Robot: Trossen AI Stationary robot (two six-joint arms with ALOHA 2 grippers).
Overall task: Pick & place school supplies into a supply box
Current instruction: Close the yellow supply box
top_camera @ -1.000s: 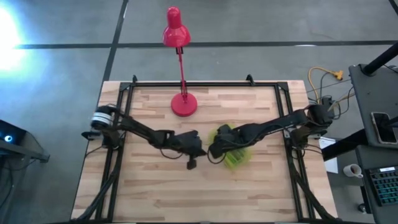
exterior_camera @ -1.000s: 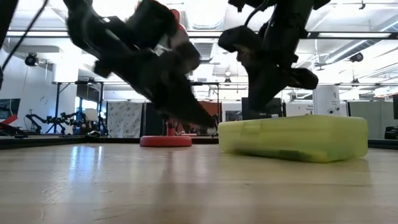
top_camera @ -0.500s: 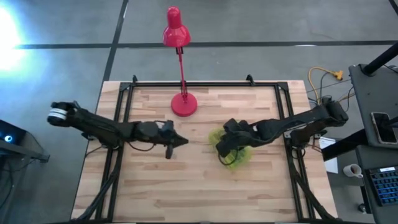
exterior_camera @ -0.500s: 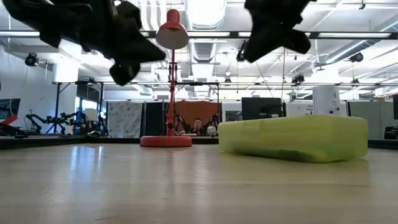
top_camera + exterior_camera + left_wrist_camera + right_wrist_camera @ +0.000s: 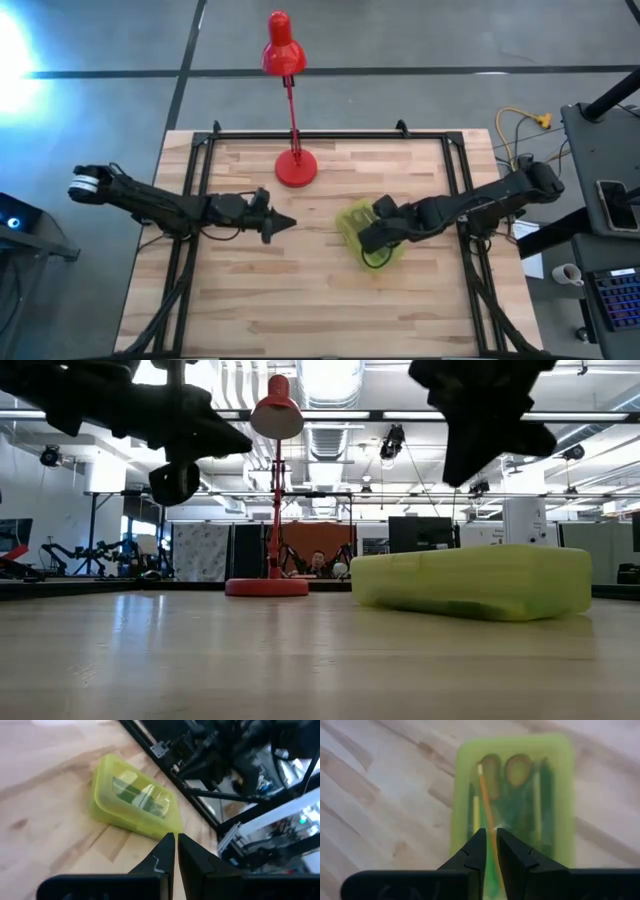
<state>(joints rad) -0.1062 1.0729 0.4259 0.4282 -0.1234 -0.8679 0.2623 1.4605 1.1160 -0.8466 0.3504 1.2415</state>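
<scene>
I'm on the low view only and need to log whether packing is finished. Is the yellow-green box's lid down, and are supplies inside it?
Observer: The supply box is closed, and through its lid the right wrist view shows an orange pencil with other slim items.
Operator: Is either gripper holding anything?
Observer: No. The left gripper is shut with nothing between its fingers.
Operator: And the right?
Observer: The right gripper is shut too, empty, above the box.

Two dark jointed arms; left arm (image 5: 160,205) has a white end cap.
</scene>
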